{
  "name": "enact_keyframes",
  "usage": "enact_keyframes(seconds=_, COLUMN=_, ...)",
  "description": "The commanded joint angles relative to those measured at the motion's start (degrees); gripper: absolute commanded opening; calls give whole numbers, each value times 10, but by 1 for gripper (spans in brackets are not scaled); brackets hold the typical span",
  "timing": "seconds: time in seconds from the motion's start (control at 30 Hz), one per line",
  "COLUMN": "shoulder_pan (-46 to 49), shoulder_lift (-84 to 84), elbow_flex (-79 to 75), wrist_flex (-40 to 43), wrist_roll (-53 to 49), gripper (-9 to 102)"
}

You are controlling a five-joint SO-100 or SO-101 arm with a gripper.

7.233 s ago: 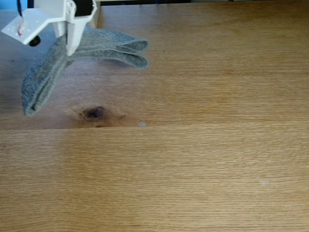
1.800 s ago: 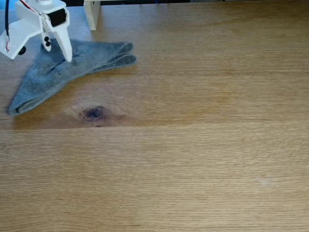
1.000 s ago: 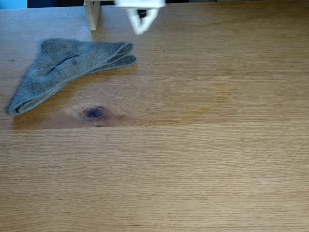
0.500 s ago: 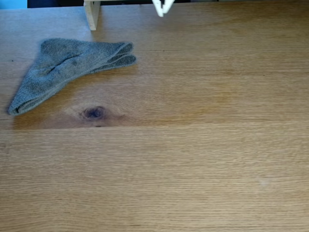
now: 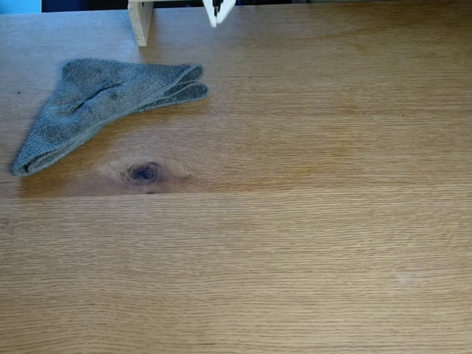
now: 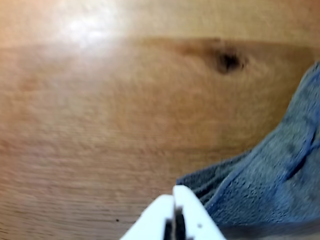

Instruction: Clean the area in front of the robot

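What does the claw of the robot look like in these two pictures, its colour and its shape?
Only the claw tip shows. In the wrist view the claw is plain white plastic: two flat fingers that narrow to a rounded point, with a thin dark slit between them. In the fixed view the claw is a small white wedge with a black part between the fingers. No cables or markings are visible.

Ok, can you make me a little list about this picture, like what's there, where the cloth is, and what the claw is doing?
table: light-brown wood, with a plank seam across it
dark knot: just in front of the cloth in the fixed view
cloth: grey, folded, lying flat at the far left
wooden post: at the far edge, behind the cloth
claw: white, shut, holding nothing, at the top edge, apart from the cloth
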Motion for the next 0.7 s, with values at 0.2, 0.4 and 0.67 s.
enact_keyframes(seconds=0.2, shoulder_pan=8, shoulder_lift=217, elbow_flex=146, wrist_flex=137, wrist_roll=-17, gripper=0)
enact_keyframes(seconds=0.4, shoulder_pan=-2, shoulder_lift=221, elbow_flex=163, wrist_flex=199, wrist_roll=-9, gripper=0)
enact_keyframes(seconds=0.67, shoulder_pan=-53, shoulder_lift=221, elbow_flex=163, wrist_flex=249, wrist_roll=4, gripper=0)
